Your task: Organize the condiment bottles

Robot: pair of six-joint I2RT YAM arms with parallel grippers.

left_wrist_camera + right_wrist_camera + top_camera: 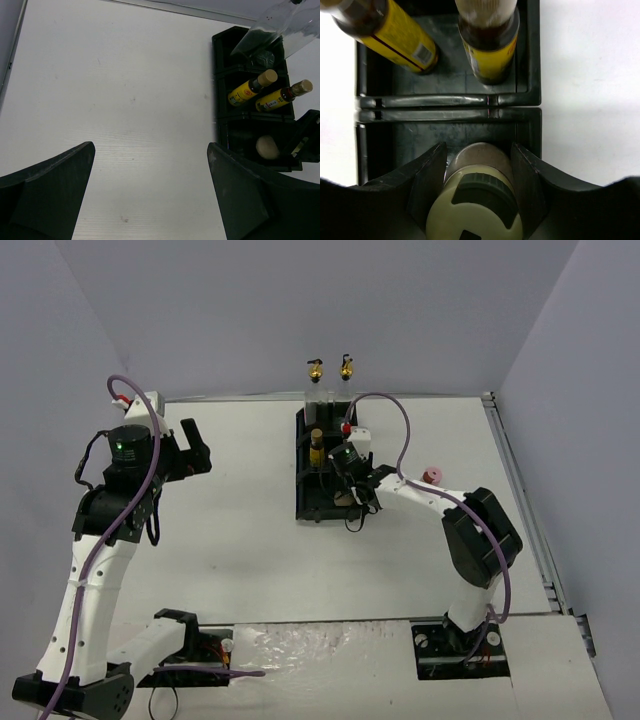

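Cream bottle (475, 200) sits gripped in my right claw (479, 167), down in the tray (450, 102) compartment beneath it, amber-yellow pair (490, 50) and tall clear pair (316, 371) already slotted ahead, so I judge only the pink-capped bottle (432, 476), off to my claw's right, remains.

On white table (250, 530): black tray (302, 475); perhaps pink-capped bottle (432, 476)

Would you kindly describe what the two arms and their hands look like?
The left arm and right arm share white link shells and black cylindrical joint housings, each with a small green light. A purple cable runs along each. The left hand and right hand have matte black, wedge-shaped fingers, with a white, red-marked wrist block behind each.
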